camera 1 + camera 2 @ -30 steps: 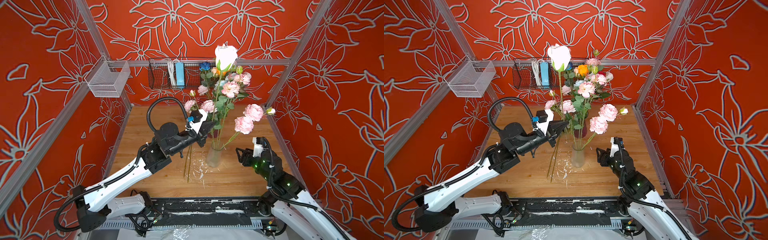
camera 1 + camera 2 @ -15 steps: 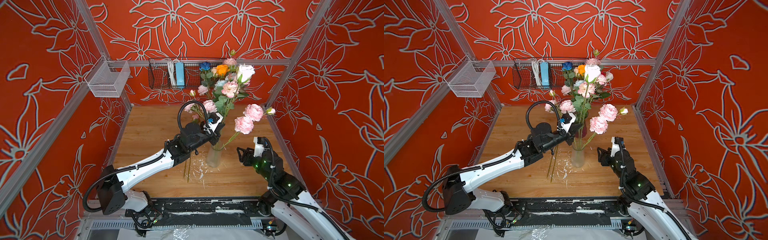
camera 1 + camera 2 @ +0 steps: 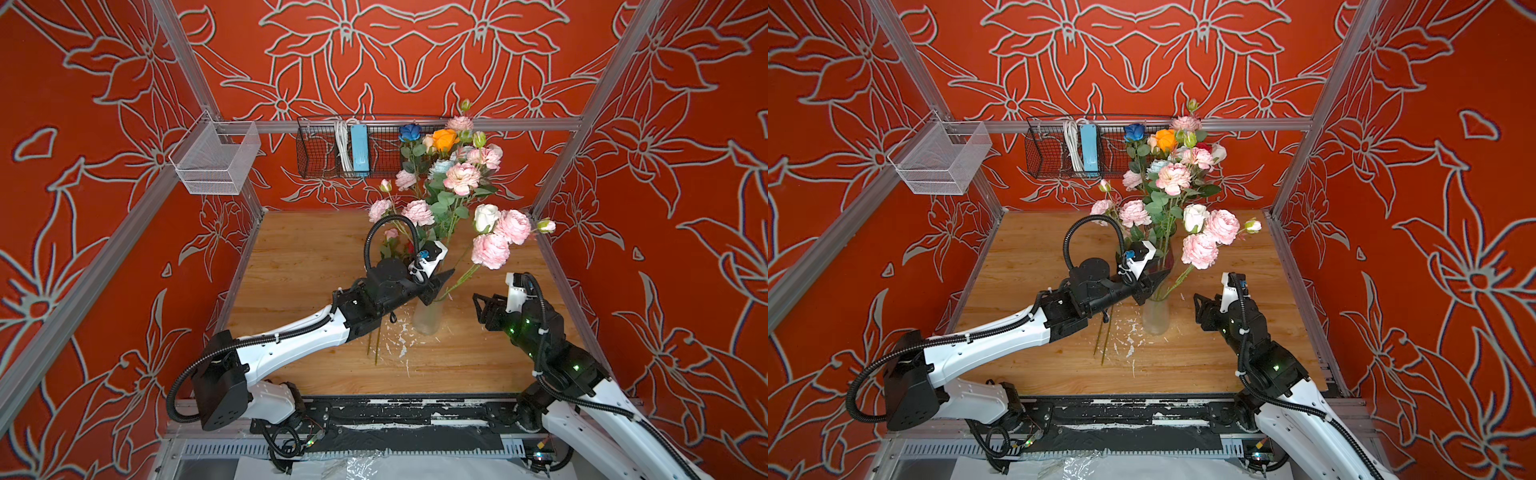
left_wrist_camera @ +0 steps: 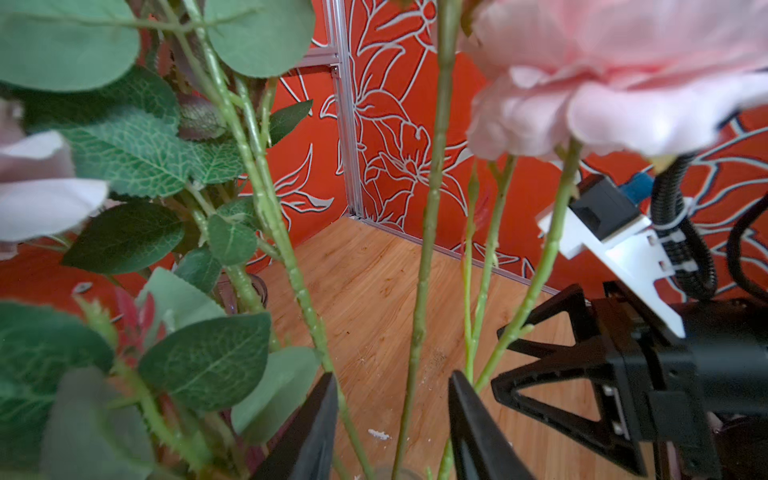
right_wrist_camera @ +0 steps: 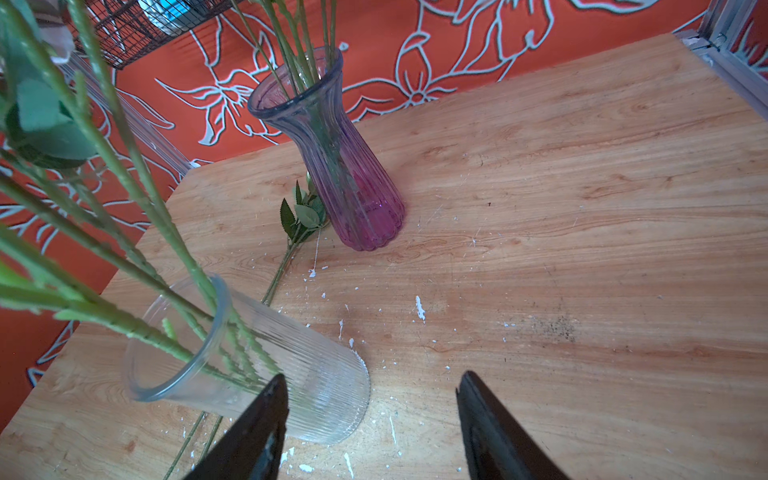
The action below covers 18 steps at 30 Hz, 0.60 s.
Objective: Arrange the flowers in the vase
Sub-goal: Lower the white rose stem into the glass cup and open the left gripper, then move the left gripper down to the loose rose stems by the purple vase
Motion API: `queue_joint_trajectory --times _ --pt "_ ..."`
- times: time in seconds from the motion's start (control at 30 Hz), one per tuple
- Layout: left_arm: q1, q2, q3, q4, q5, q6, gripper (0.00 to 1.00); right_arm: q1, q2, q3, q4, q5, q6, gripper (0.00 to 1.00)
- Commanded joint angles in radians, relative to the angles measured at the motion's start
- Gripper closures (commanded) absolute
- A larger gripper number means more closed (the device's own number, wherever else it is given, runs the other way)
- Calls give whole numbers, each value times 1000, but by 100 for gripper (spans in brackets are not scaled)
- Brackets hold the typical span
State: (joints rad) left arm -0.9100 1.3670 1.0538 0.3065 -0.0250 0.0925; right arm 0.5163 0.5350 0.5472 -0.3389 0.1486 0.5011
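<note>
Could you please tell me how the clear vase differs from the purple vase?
The clear vase is colourless; the purple vase is tinted purple, deepest at its base. The clear vase is straight-sided, while the purple vase narrows to a waist and flares at the mouth. Both are ribbed glass, stand upright and hold green flower stems.

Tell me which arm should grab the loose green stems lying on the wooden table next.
Probably left. The loose green stems lie left of the clear ribbed glass vase, near the open left hand; the right hand sits across the vase.
</note>
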Motion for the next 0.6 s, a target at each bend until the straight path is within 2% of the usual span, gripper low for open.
queue_joint_trajectory --times 0.0,0.17,0.3,0.4,0.47,0.5,0.57 --pt "-3 -56 -16 -7 -21 -5 55 -6 -2 27 18 -5 4 34" --pt "-10 -154 -70 -47 -72 -25 47 -6 -1 25 11 -10 11 34" --pt "-10 -267 -129 -129 -221 -96 44 -6 -7 22 0 -24 19 34" --pt "-9 -361 -201 -226 -419 -222 40 -6 -10 6 -1 -23 27 34" --pt "5 -424 -242 -341 -551 -358 36 -6 -6 -6 2 -29 32 34" --pt "29 -437 -262 -401 -563 -431 36 -7 -1 -10 3 -34 36 34" --pt "123 -440 -300 -552 -516 -607 36 -6 10 -25 14 -49 46 34"
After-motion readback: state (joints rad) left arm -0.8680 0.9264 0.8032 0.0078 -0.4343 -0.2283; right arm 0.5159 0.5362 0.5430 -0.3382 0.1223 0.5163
